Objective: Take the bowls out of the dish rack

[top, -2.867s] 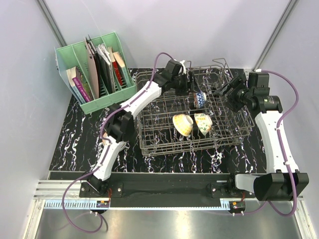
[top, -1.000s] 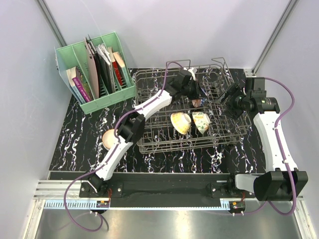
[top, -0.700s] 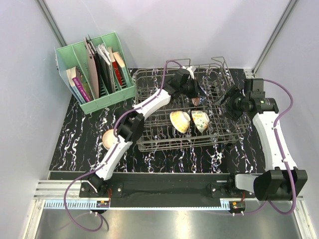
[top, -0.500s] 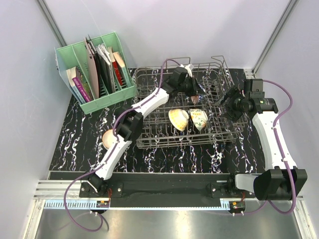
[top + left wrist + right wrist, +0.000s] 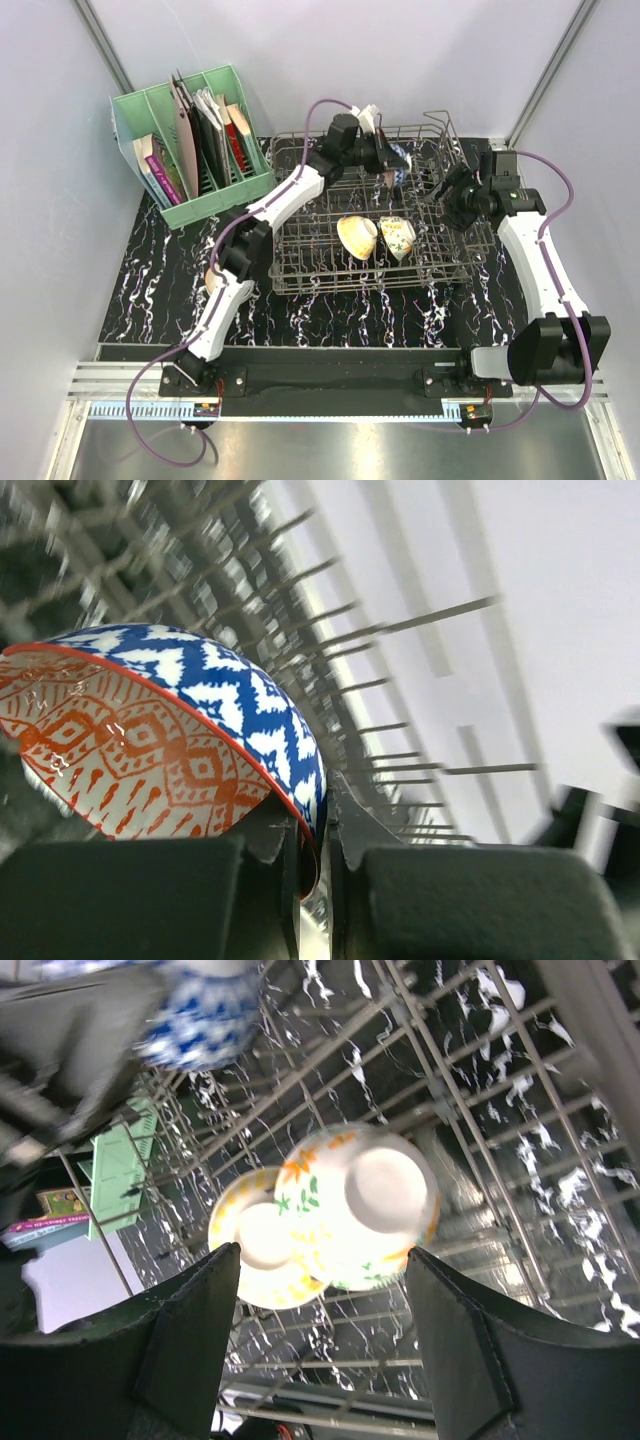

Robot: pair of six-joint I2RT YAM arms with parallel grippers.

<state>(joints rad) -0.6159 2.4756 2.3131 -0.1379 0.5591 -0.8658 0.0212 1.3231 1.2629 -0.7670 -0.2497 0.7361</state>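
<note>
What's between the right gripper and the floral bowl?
Only the dish rack's upright wires, no other bowl, between the open right gripper and the floral bowl. The top view shows it.

The right gripper stands wide apart, its dark fingers rising from seven and five o'clock. Framed between them are two bowls lying in the wire dish rack, bases toward the camera: a floral bowl at centre, overlapping a tan-yellow bowl at its eight o'clock. A blurred blue-and-white bowl sits at eleven o'clock, a green file holder at nine, and the white-veined black table shows through the wires.
</note>
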